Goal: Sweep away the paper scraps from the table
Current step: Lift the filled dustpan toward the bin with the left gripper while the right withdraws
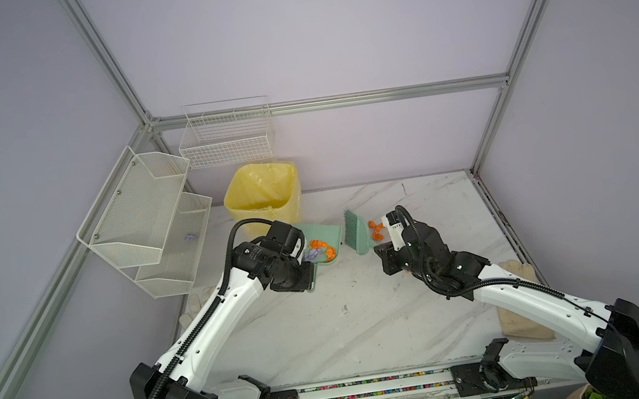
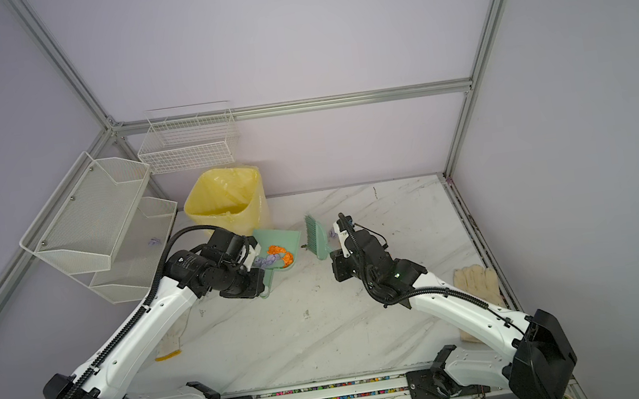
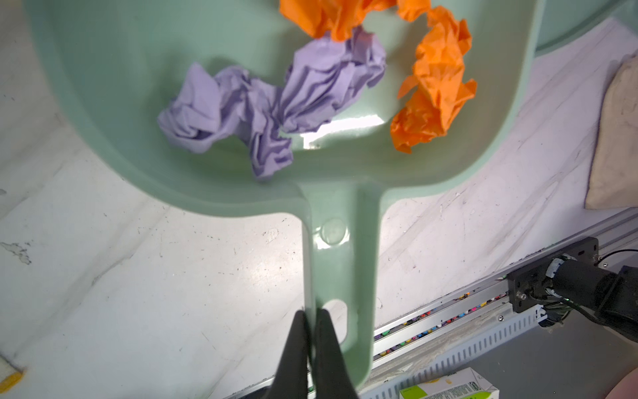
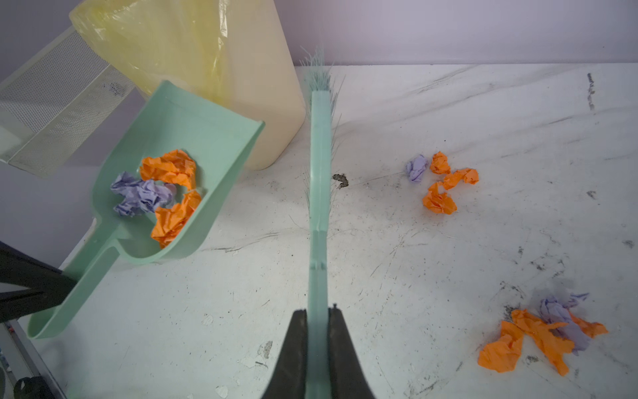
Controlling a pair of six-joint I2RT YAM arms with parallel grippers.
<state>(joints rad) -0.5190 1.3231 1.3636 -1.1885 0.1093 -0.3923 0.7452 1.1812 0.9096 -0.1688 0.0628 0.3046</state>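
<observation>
My left gripper (image 3: 310, 312) is shut on one edge of the handle of a green dustpan (image 1: 328, 233) (image 3: 103, 103) (image 4: 207, 121). The pan is tilted, mouth up, next to the bin. Orange and lilac paper scraps (image 1: 318, 249) (image 3: 310, 79) (image 4: 162, 186) lie in it near the handle end. My right gripper (image 4: 318, 311) is shut on the handle of a green brush (image 1: 356, 233) (image 2: 316, 238) (image 4: 319, 155), bristles pointing to the back. More paper scraps (image 1: 375, 230) (image 4: 438, 183) lie on the white marbled table (image 1: 347, 331) on the side of the brush away from the dustpan. Another cluster of scraps (image 4: 538, 331) lies nearer my right wrist.
A yellow-lined bin (image 1: 263, 199) (image 4: 207, 69) stands at the back, just behind the dustpan. White mesh shelves (image 1: 144, 219), one holding a lilac wad (image 1: 190, 237), and a wire basket (image 1: 226, 137) hang on the left walls. Cloth gloves (image 2: 477, 278) (image 2: 169, 346) lie at the table's side edges.
</observation>
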